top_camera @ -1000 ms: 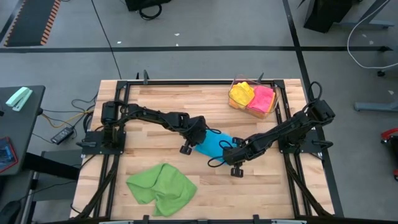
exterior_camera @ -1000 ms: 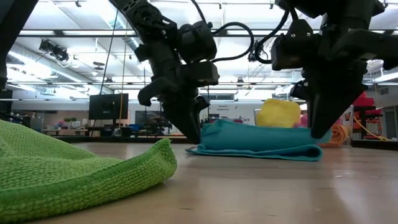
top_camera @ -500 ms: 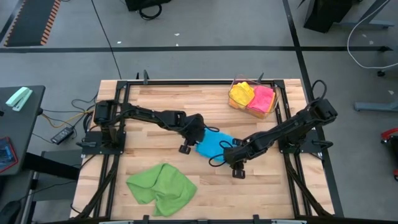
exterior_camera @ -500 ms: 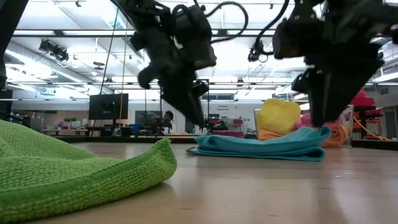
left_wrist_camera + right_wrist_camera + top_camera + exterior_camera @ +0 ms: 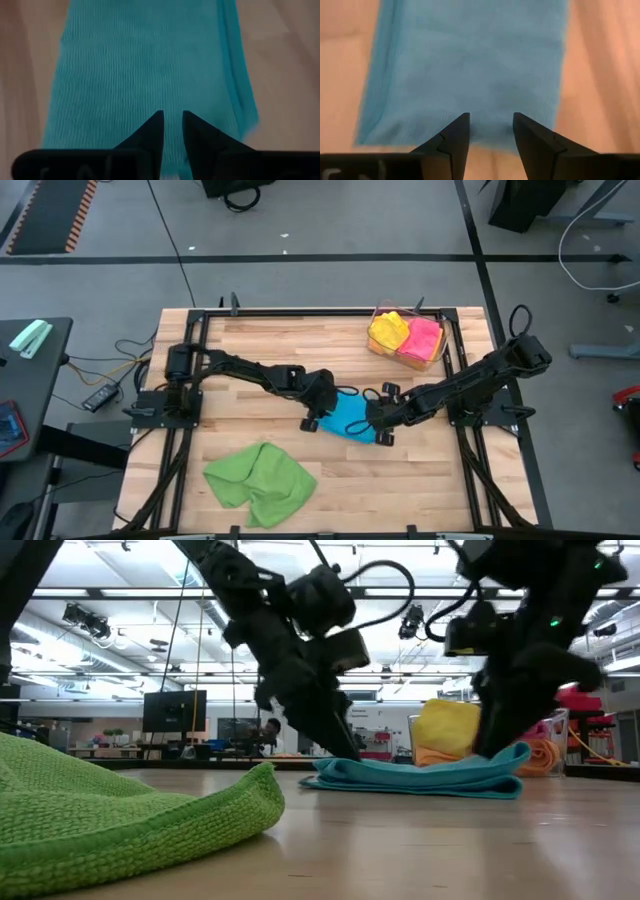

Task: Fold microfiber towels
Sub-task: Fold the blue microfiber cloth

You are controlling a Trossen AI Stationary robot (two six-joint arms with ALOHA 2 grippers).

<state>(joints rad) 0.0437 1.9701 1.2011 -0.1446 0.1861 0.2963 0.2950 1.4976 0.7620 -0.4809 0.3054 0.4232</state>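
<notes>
A blue towel (image 5: 347,415) lies folded into a flat strip in the middle of the table. In the low view the blue towel (image 5: 420,778) has its right end turned up a little. My left gripper (image 5: 172,120) slants down over the strip's left end, open by a narrow gap. My right gripper (image 5: 491,122) slants down over the right end, open wider. A crumpled green towel (image 5: 258,480) lies near the front left edge. My left gripper's fingertips (image 5: 352,752) reach down to the top of the blue towel's left end; whether they touch it I cannot tell. My right gripper's fingertips (image 5: 487,748) stand at the towel's right end edge (image 5: 490,137); whether they touch it I cannot tell.
A clear bin (image 5: 440,355) at the far right holds a yellow towel (image 5: 388,330) and a pink towel (image 5: 424,336). Black frame rails run along the table's edges. Bare wood lies between the blue towel and the green towel (image 5: 120,810).
The blue towel's puffed-up top layer has sunk flat onto the layer below. My right gripper has gone toward the table's far edge, over the towel's right end. Both grippers have tipped, so each now slants in toward the towel's middle.
</notes>
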